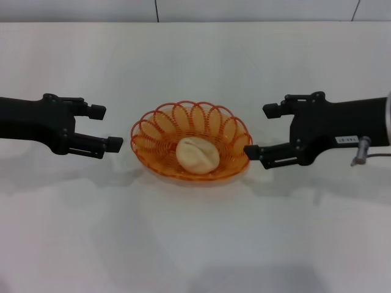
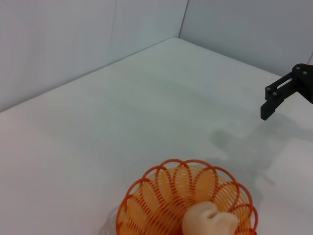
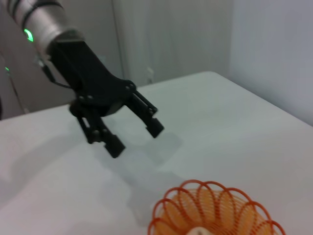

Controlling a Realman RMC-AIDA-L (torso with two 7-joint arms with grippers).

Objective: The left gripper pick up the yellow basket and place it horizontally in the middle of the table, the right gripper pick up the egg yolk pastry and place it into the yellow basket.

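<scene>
The orange basket [image 1: 190, 141] lies lengthwise across the middle of the white table [image 1: 195, 244], and the egg yolk pastry [image 1: 197, 154] rests inside it. The left gripper [image 1: 105, 127] hovers just left of the basket, open and holding nothing. The right gripper [image 1: 259, 130] hovers just right of the basket, also open and holding nothing, its lower fingertip close to the rim. In the left wrist view the basket [image 2: 186, 203] and pastry [image 2: 209, 221] show near the frame's edge, with the right gripper's fingers [image 2: 272, 102] beyond. The right wrist view shows the left gripper [image 3: 134, 136] open above the table and the basket rim [image 3: 212, 210].
A pale wall [image 1: 195, 9] rises behind the table's far edge. The table's back corner [image 2: 178, 39] appears in the left wrist view. Bare tabletop lies in front of and behind the basket.
</scene>
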